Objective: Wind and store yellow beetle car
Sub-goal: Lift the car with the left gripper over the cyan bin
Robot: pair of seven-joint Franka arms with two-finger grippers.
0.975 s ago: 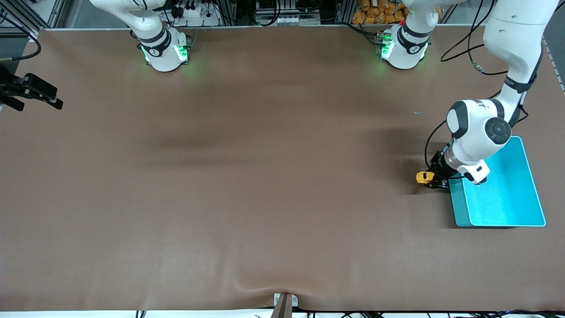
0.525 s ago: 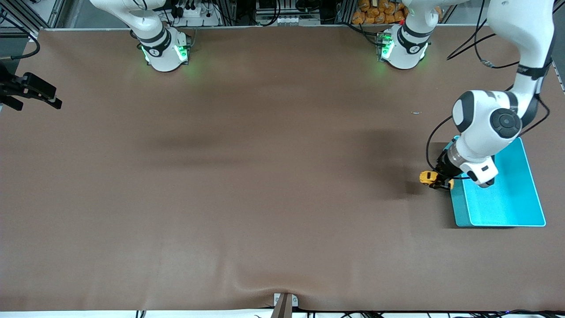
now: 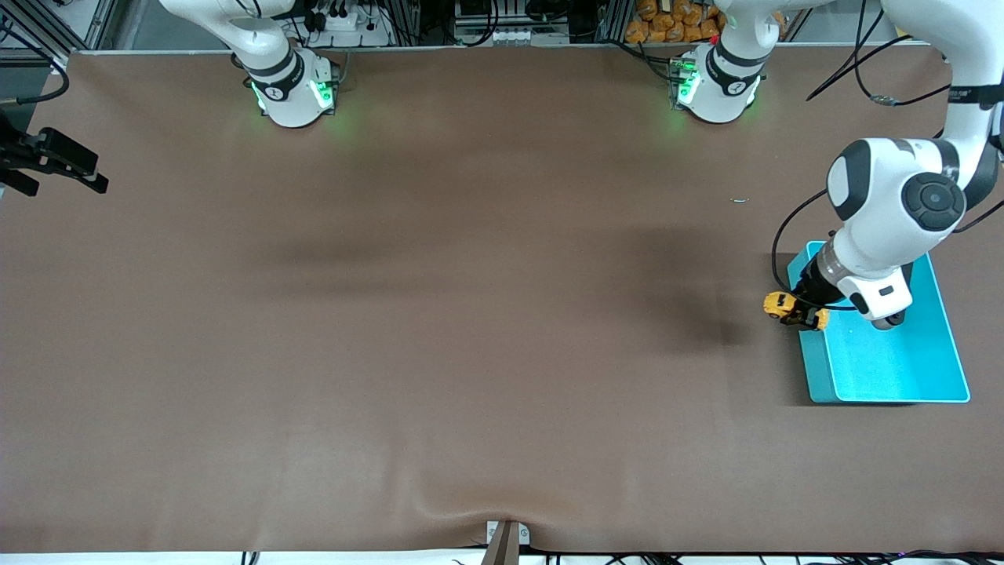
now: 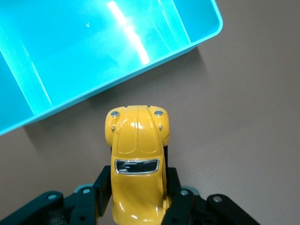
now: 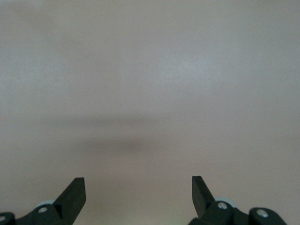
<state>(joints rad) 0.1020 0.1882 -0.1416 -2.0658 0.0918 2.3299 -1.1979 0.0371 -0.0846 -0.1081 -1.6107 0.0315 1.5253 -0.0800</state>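
The yellow beetle car [image 3: 779, 304] is held in my left gripper [image 3: 798, 313], well above the table at the turquoise bin's [image 3: 933, 369] wall that faces the right arm's end. In the left wrist view the fingers [image 4: 104, 183] clamp the car's [image 4: 138, 150] sides, its nose pointing at the bin's rim [image 4: 117, 86], whose inside shows nothing. My right gripper [image 3: 59, 161] waits at the right arm's end of the table. It is open and empty over bare brown table in the right wrist view [image 5: 138, 185].
A brown mat [image 3: 439, 314] covers the table. A tiny pale scrap [image 3: 740, 200] lies between the left arm's base [image 3: 718, 82] and the bin. A clamp [image 3: 506, 537] sits at the table edge nearest the front camera.
My left gripper has carried the car toward the bin and the left arm's end of the table. The right arm has barely moved.
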